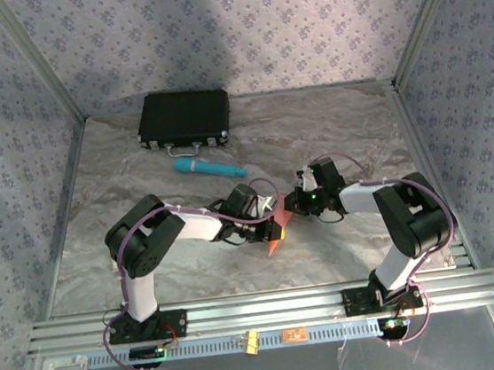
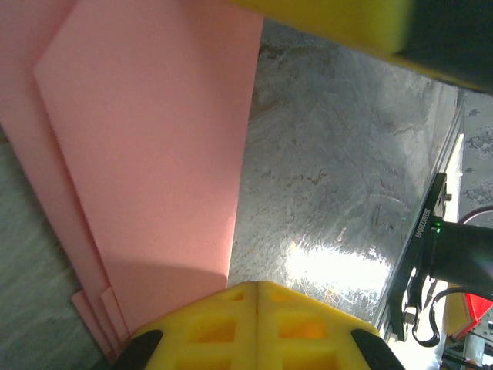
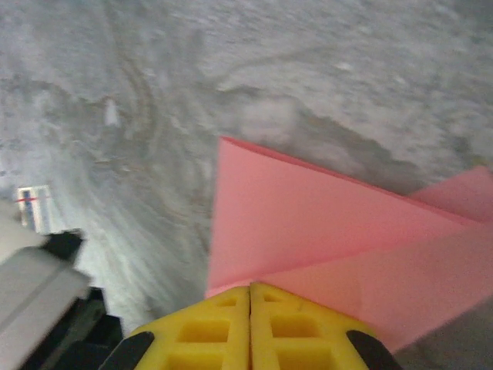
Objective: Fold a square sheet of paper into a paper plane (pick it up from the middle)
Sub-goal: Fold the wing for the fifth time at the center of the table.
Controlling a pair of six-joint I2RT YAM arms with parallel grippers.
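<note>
Salmon-pink paper [image 1: 274, 246], folded w/ layered edges, pointed – ctr of table

A robot test booth: wallpapered panels [image 1: 238, 25], aluminium frame rails [image 1: 261, 308] and a marbled tabletop [image 1: 330, 131]

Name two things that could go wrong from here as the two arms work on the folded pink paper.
The shut left gripper and shut right gripper sit close together on the folded salmon-pink paper sheet; they might collide. The stacked layer edges look staggered, so pressing could set a crooked crease.
</note>
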